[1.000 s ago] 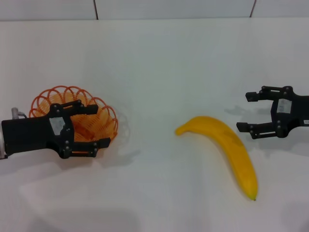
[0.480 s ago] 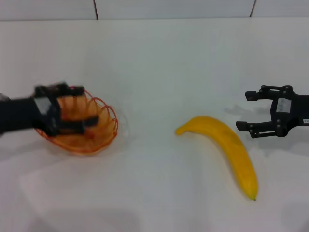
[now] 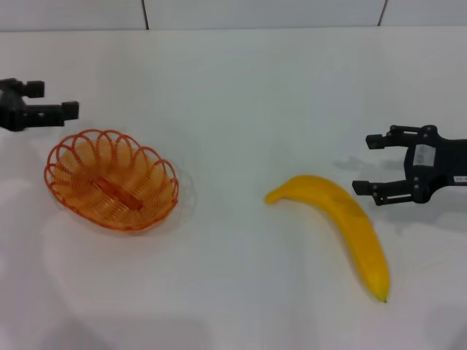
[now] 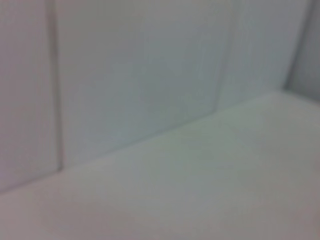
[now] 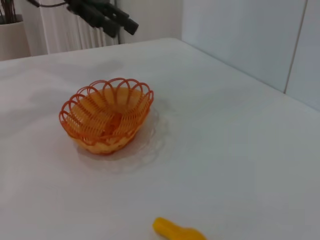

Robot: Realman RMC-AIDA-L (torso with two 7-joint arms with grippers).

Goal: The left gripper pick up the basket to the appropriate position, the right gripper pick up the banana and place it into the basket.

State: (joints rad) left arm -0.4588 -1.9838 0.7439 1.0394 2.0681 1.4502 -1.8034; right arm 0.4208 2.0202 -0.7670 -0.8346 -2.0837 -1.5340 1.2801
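Here, at the lower right of the head view, the banana (image 3: 343,223) lies flat on the white tabletop (image 3: 241,102), its dark tip toward the bottom edge and its blunt end curving up toward the middle of the frame. Only that blunt end shows in the right wrist view (image 5: 176,231).

Just beside it, at the right edge, the right gripper (image 3: 376,165) hangs with its fingers (image 3: 373,189) spread wide, the lower one close to the banana's upper flank but apart from it. The fruit is smooth and curved, so a grip taken near an end would likely let it pivot or slide out during the lift; closing across the thick middle looks safer.

At the middle left sits the basket (image 3: 111,179), upright and with nothing in it, well apart from the banana. It is shorter than the fruit, so a banana laid crosswise may rest on the scalloped rim and roll off, or tip the light wire frame. Nothing steadies the basket, so a hard drop could shove it along the tabletop.

Farthest off, at the upper left, the left gripper (image 3: 51,100) hovers beyond the basket, fingers parted and holding nothing. The left wrist view shows only wall and tabletop.
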